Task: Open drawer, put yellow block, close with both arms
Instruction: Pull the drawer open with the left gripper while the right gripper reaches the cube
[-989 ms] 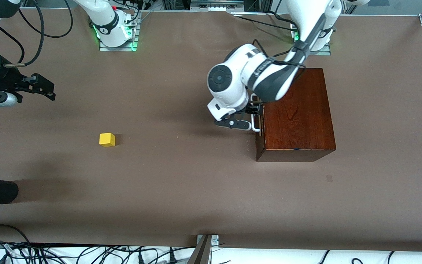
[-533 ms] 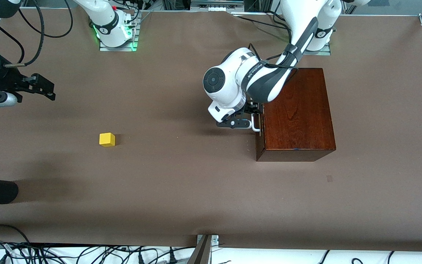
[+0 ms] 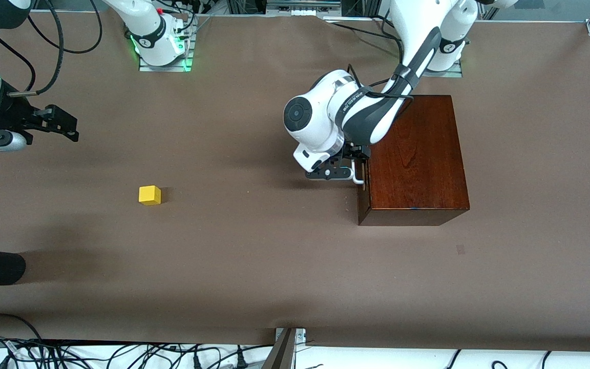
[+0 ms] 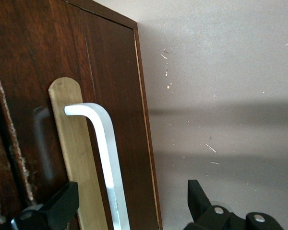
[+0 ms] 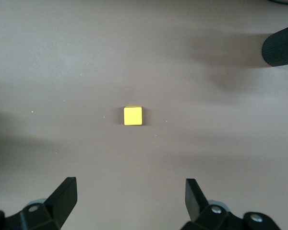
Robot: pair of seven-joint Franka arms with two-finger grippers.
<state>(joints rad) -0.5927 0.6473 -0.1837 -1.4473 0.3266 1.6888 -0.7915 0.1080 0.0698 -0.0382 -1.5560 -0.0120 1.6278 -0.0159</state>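
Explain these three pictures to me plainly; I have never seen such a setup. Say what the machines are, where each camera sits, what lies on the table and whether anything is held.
Two white jointed robot arms stand at a brown table. The wide picture is taken from a high camera facing them. The other two come from cameras on each arm's wrist, looking down past its two-fingered tool.

On the table stand a dark wooden box and, toward the right arm's end, a small yellow block.

The left tool is at the drawer front, which looks shut. Its fingers are open on either side of the white handle, one of them against the wood; they have not closed on it.

The right tool waits in the air, open and holding nothing. Its wrist camera sees the block between its fingers, down on the table.
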